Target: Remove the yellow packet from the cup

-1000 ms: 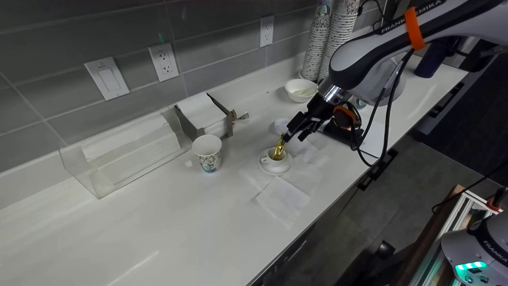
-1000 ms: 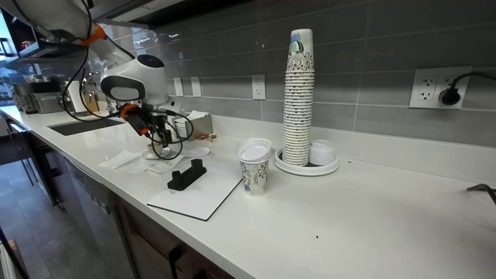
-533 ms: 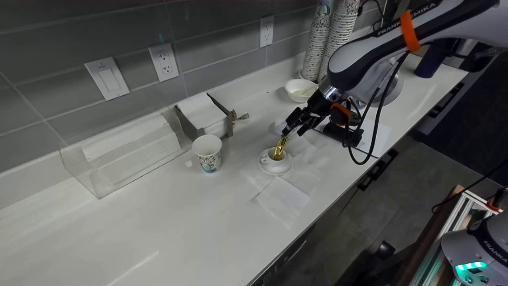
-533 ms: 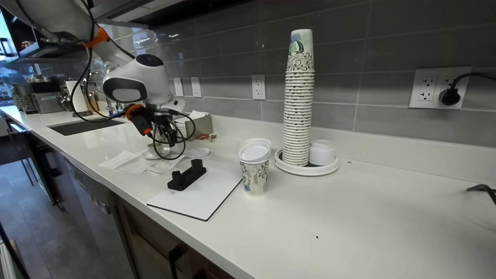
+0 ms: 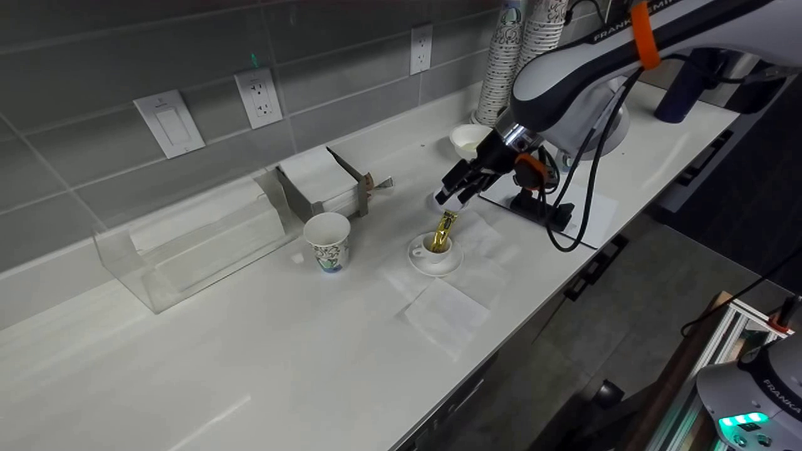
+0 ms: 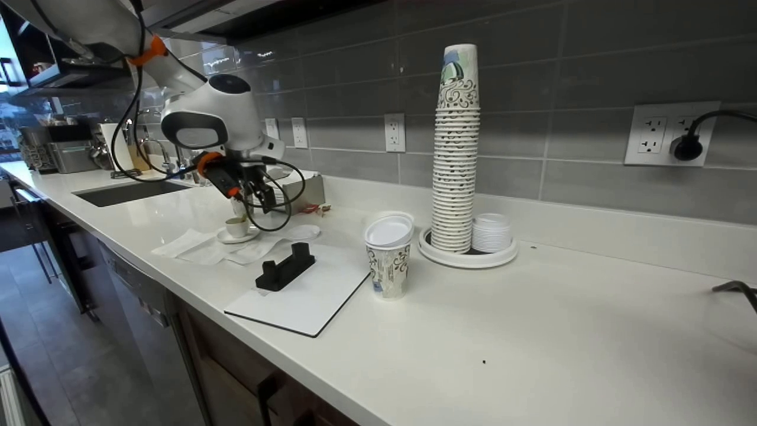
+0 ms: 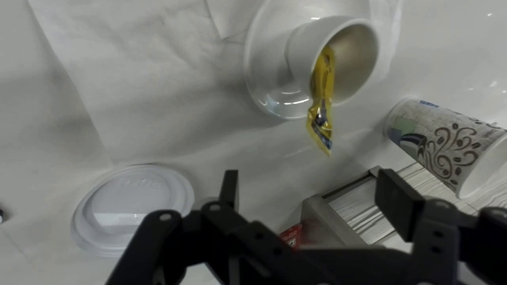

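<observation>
The yellow packet (image 5: 443, 230) stands tilted in the small white cup (image 5: 430, 255), its upper part sticking out past the rim. The wrist view shows the packet (image 7: 323, 93) leaning out of the cup (image 7: 307, 51), which sits on the round saucer (image 7: 263, 67). In an exterior view the cup (image 6: 237, 228) shows, but the packet is hard to make out. My gripper (image 5: 452, 197) is above the packet's top end, apart from it. In the wrist view the gripper (image 7: 309, 190) has its fingers wide apart with nothing between them; the packet's tip lies beyond them.
A patterned paper cup (image 5: 329, 241) and a metal napkin holder (image 5: 326, 185) stand beside the cup. A white lid (image 7: 138, 198) and flat napkins (image 5: 448, 313) lie near it. A black stand (image 6: 285, 269) sits on a white board (image 6: 319, 296). A bowl (image 5: 467, 134) is behind.
My gripper has moved up and away from the packet. Its fingertips overlapped the packet's top end earlier and now stand apart from it. The packet and cup have stayed in place.
</observation>
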Tool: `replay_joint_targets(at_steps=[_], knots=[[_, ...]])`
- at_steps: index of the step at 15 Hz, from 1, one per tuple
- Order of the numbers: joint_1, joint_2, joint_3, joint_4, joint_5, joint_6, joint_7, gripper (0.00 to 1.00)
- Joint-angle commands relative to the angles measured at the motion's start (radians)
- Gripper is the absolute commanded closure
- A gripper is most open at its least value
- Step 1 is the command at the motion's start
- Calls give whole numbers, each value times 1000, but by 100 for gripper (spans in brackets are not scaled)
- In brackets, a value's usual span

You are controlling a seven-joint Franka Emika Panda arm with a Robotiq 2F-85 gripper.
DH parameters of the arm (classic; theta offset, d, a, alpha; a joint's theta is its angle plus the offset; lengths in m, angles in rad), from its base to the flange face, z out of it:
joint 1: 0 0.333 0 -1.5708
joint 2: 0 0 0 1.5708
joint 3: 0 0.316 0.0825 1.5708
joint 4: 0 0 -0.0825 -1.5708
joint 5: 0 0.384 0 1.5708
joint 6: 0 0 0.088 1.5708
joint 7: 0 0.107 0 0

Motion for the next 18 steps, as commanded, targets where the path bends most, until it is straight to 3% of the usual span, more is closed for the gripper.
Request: replay_joint_targets(at_steps=[1, 6, 10, 11, 13, 14, 16, 18], knots=[[-7, 47, 14, 56, 42, -29, -72, 12], [-21, 84, 34, 94, 12, -89, -100, 14], [-30, 89, 36, 88, 10, -150, -117, 26], [-30, 89, 34, 83, 6, -165, -117, 23], [-32, 92, 32, 78, 8, -181, -119, 27], [-30, 94, 30, 78, 6, -177, -113, 49], [-23, 99, 27, 79, -3, -142, -89, 53], [-21, 103, 24, 83, -16, -130, -71, 68]])
